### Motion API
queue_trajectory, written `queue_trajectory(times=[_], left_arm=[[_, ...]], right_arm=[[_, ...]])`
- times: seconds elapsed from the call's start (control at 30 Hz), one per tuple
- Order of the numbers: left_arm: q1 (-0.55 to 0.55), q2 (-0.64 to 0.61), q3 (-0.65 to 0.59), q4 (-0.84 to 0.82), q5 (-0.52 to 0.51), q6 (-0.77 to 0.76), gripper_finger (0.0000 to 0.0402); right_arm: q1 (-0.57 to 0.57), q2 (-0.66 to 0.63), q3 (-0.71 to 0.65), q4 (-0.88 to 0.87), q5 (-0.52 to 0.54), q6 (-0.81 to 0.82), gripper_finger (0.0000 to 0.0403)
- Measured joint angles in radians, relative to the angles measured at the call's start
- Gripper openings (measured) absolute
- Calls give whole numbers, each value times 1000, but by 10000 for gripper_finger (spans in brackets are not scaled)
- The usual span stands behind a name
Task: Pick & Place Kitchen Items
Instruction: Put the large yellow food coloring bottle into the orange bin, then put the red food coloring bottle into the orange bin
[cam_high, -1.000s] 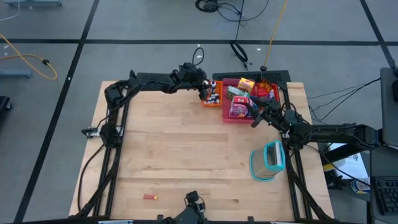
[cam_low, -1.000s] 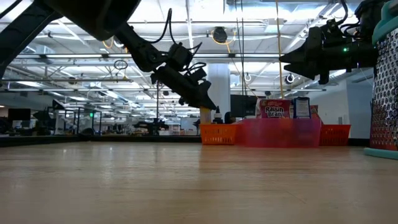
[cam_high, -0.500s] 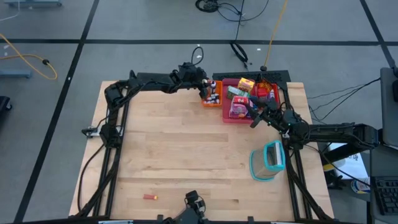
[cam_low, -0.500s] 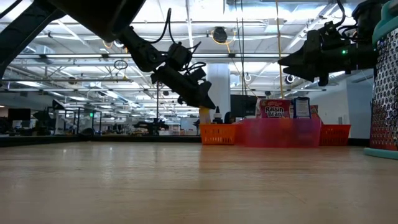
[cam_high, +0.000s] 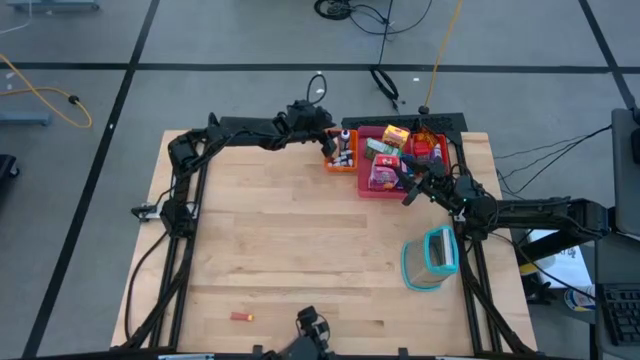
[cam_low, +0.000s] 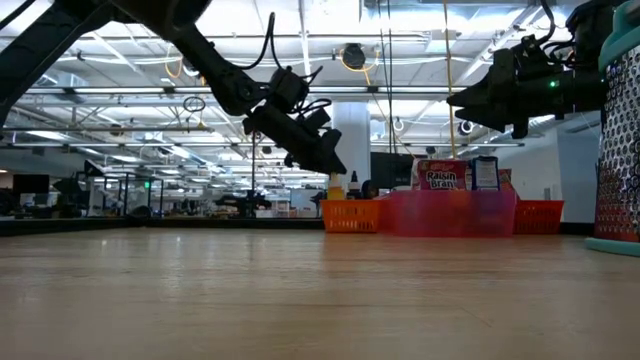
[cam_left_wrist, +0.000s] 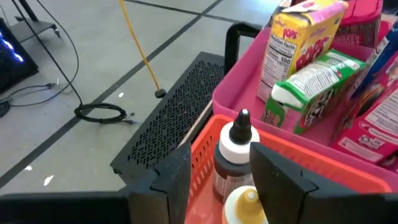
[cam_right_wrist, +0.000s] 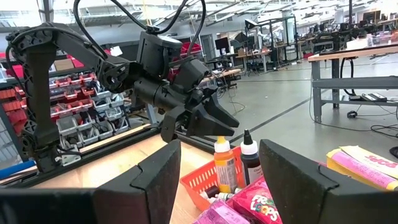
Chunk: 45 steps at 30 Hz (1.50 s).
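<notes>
left tool (cam_left_wrist: 214, 180) open over orange tray (cam_high: 338, 163) bottles, right tool (cam_right_wrist: 217, 174) open, seemingly empty

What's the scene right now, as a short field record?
left gripper: open, over the orange tray, fingers just above the yellow-capped bottle
right gripper: open, empty, above the pink tray
pink tray: holds cartons
clear container: near right table edge
small red item: alone at the near edge

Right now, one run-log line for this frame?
left gripper: open, over orange tray | dark bottle: standing in tray | right gripper: open, above pink tray
</notes>
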Motion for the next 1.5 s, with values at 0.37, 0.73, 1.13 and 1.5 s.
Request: queue_trajectory(times=[0.37,0.73,1.13,1.5], left_arm=[[-40,-87,0,-80,27,24,163],[-167,-205,-1,-535,34,88,163],[-440,-369,-137,-676,26,89,163],[-692,-637,-455,-566,-38,-146,163]], right_arm=[[0,0,0,2,1,0,210],[0,0,0,0,1,-2,210],[0,4,0,1,0,0,210],[0,7,0,1,0,0,210]])
